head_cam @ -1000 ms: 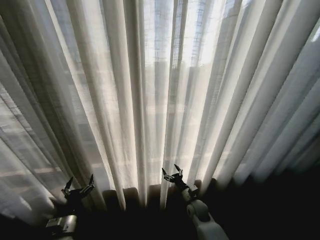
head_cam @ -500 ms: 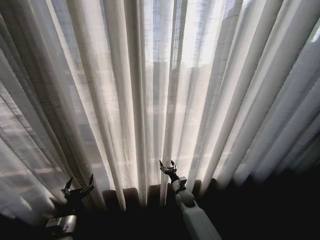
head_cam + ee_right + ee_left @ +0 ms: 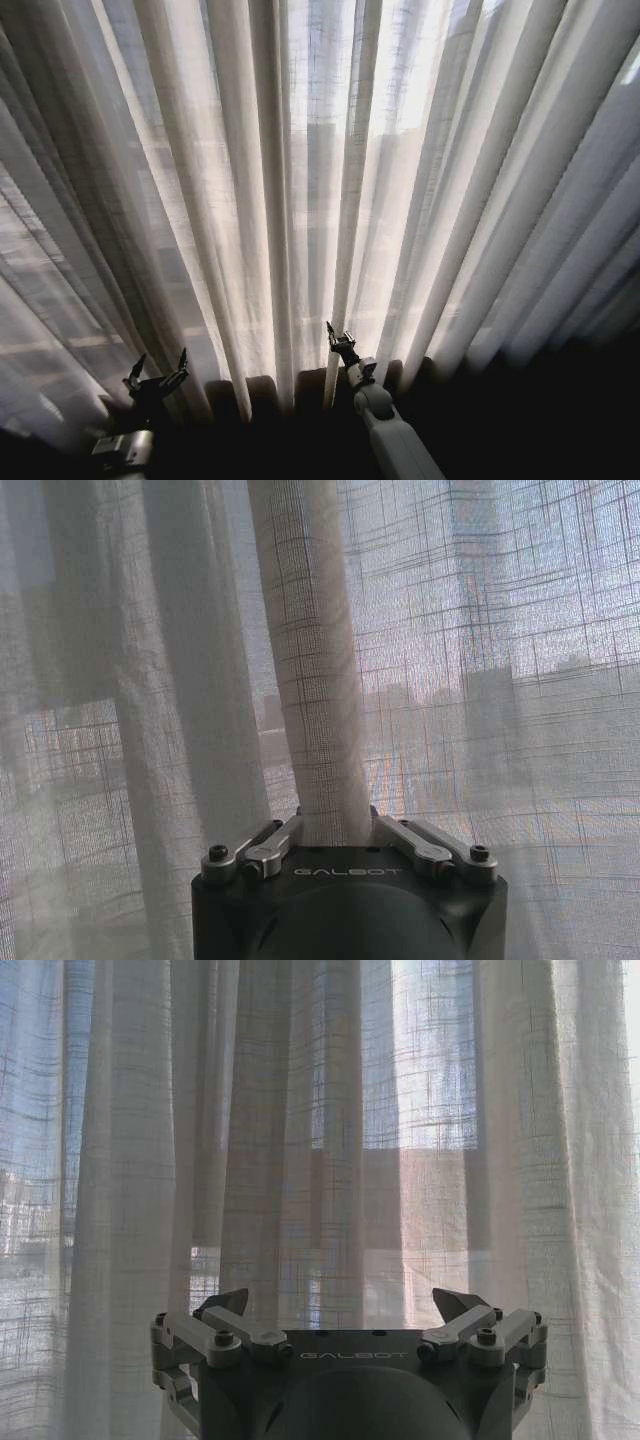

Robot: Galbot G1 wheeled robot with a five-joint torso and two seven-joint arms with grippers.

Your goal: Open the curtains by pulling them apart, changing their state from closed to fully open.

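Note:
The sheer white curtains hang closed across the head view in long vertical pleats with light shining through. My right gripper is low at the middle, shut on one pleat. In the right wrist view that fold of the curtains rises straight out from between the fingers of the right gripper. My left gripper is at the lower left, open, just in front of the fabric. The left wrist view shows the left gripper with its jaws wide apart, nothing between them, and the curtains a short way beyond.
A dark band of shadow runs below the curtain hem along the bottom of the head view. Building outlines show faintly through the fabric.
My right gripper went from open to shut, closing on a middle pleat, which now hangs straighter above it. The left arm has not moved.

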